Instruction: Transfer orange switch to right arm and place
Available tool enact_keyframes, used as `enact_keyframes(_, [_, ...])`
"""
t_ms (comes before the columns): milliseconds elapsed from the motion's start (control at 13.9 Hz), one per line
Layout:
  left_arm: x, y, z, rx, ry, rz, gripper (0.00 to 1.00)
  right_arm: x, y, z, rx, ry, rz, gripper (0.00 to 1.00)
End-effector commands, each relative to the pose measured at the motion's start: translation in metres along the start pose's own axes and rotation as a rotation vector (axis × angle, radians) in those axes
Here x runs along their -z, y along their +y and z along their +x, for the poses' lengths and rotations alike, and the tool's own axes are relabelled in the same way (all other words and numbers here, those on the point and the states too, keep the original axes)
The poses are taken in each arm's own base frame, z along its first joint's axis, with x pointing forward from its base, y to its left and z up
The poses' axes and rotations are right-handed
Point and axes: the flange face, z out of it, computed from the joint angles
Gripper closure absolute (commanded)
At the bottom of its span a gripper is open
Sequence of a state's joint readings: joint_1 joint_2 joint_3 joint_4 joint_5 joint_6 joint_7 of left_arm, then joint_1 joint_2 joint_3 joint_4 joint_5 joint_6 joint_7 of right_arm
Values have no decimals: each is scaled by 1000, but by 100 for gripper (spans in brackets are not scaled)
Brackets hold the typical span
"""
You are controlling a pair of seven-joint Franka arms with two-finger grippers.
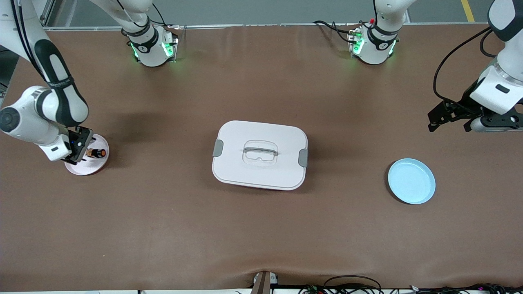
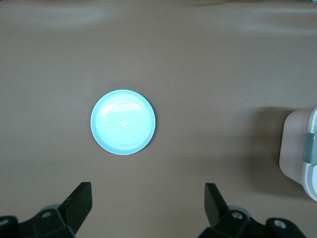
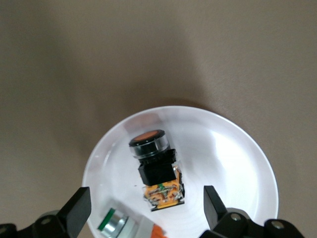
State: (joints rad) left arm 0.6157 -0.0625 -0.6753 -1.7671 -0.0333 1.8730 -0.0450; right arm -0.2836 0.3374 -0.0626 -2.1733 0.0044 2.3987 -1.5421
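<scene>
Orange switch (image 3: 155, 171): blk body w/ orange face & base. Plate (image 3: 237, 163) under it white. Other plate (image 1: 411, 181) lt blue. Table (image 1: 261, 237) brown. Lidded box (image 1: 260, 154) white, grey clips.

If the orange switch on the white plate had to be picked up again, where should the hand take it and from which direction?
Probably from straight above, closing on the black blocky middle of the orange switch, which lies on its side on the white plate. Its flat opposite faces suit two fingers; the round cap would likely slip. The open right hand already straddles it. A green-faced part lies close beside it, so keep the fingers clear.
</scene>
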Motion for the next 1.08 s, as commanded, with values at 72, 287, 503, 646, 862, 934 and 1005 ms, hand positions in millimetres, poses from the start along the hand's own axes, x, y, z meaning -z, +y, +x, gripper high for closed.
enact_keyframes(72, [11,-10,0,4,25,-10,0,58,-14,9,-202,41,17,0])
enact_keyframes(287, [8,-23,0,21,15,-8,0,98,-23,24,-364,54,-1,0])
enact_keyframes(503, [5,-24,1,23,11,-12,0,123,-27,29,-432,60,-10,0])
enact_keyframes(646, [5,-26,2,24,10,-12,0,137,-22,30,-479,62,-10,0])
enact_keyframes(862, [3,-30,3,29,8,-9,0,162,-16,32,-525,65,-9,0])
enact_keyframes(934, [3,-31,3,29,8,-7,0,171,-14,33,-563,62,3,0])
enact_keyframes(1005, [3,-31,3,28,8,-6,0,182,-13,36,-601,57,17,0])
